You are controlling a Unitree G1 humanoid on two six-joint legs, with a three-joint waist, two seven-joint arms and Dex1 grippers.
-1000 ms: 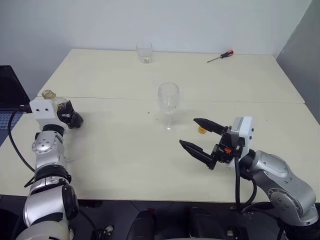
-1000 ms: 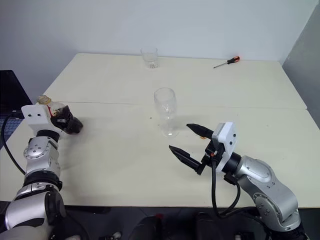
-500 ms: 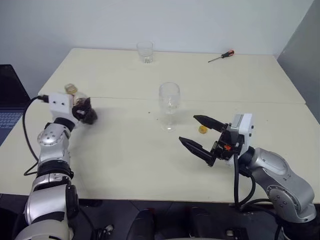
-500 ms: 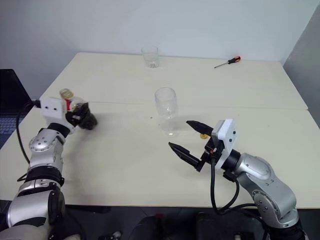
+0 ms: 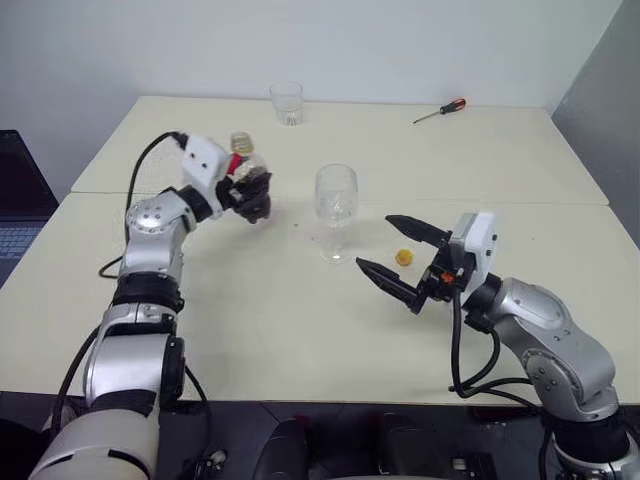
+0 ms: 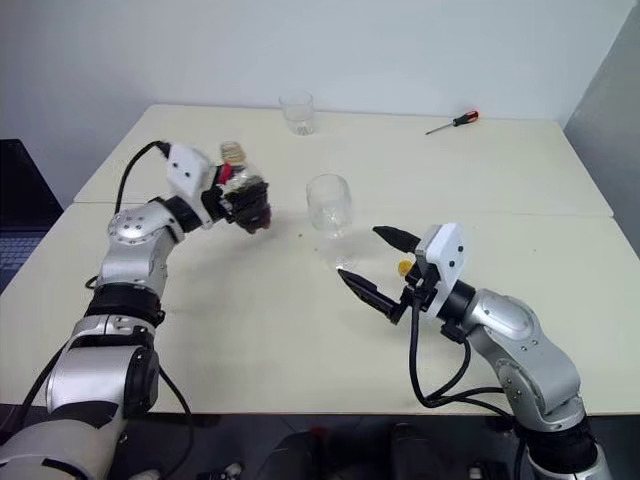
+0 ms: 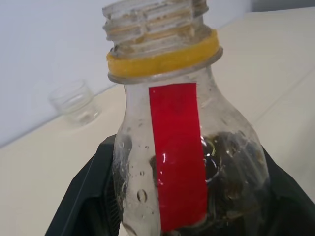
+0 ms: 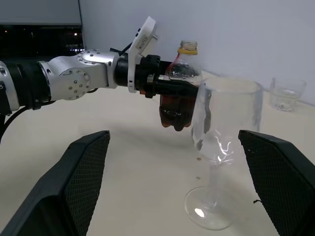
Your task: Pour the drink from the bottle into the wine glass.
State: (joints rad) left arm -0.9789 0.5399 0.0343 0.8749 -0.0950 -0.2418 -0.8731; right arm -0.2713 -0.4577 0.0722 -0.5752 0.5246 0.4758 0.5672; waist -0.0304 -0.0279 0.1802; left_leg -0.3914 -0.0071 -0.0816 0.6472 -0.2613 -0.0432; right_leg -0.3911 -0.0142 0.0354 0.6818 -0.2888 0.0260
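- Left tool (image 5: 250,192), clamped on the bottle (image 5: 243,170), has swung from the counter's (image 5: 300,330) left edge to just beside the wine glass (image 5: 336,205), mid-counter
- Right tool (image 5: 400,255) waits, fingers apart
- Bottle uncapped and upright; tipping comes next, I judge

bottle (image 7: 172,162): clear glossy plastic | wine glass (image 5: 336,205): clear glass | table (image 5: 250,330): matt

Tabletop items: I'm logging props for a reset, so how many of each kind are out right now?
Clear plastic bottle of dark drink: 1
Clear stemmed wine glass: 1
Short clear tumbler: 1
Small yellow cap: 1
Red-handled screwdriver: 1
Total: 5
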